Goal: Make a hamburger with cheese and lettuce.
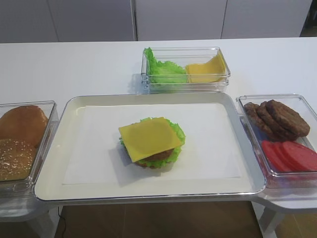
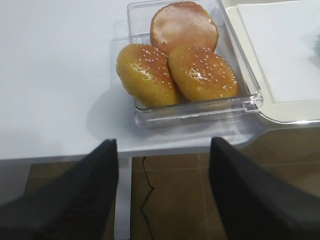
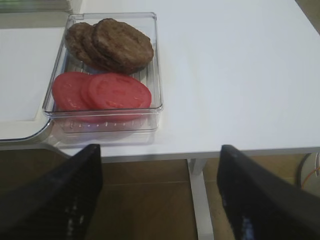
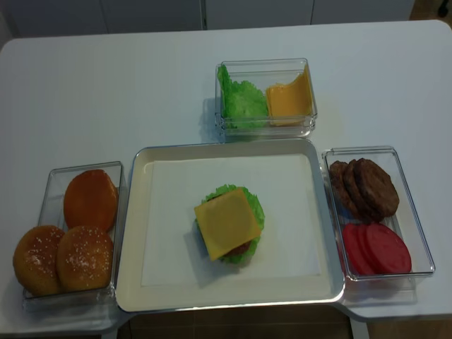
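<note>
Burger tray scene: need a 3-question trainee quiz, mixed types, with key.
1. True or false: the cheese already lies on top of the hamburger on the tray.
2. Which container holds the spare lettuce?
A. the left container, with the buns
B. the back container, beside a yellow slice
C. the right container, with the patties
3. Fill in: in the right container, the tomato slices lie ____ to the table's front edge than the patties.

Key: 1 true; 2 B; 3 nearer.
</note>
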Controlling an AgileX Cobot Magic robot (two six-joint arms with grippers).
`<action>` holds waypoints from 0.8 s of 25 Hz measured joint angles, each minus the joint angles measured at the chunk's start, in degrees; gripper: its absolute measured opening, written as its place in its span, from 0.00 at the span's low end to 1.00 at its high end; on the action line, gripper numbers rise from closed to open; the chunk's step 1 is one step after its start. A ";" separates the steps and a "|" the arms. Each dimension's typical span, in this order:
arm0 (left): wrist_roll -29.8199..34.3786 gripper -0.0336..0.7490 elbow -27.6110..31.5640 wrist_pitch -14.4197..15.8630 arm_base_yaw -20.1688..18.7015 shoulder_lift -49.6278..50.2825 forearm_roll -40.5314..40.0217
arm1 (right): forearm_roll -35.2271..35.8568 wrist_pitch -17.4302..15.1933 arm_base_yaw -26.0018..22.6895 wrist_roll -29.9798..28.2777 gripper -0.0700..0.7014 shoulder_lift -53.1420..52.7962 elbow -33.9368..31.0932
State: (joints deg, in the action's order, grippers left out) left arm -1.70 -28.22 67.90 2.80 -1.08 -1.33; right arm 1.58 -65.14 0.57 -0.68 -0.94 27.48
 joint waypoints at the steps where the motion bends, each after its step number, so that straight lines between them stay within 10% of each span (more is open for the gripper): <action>1: 0.00 0.60 0.00 0.00 0.00 0.00 0.00 | 0.00 0.00 0.00 0.00 0.82 0.00 0.00; 20: 0.00 0.60 0.00 0.00 0.00 0.00 0.00 | 0.00 0.00 0.10 0.36 0.82 -0.02 0.00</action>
State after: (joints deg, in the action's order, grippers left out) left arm -1.70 -28.22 67.90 2.80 -1.08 -1.33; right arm 1.58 -65.14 0.67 -0.32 -0.97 27.48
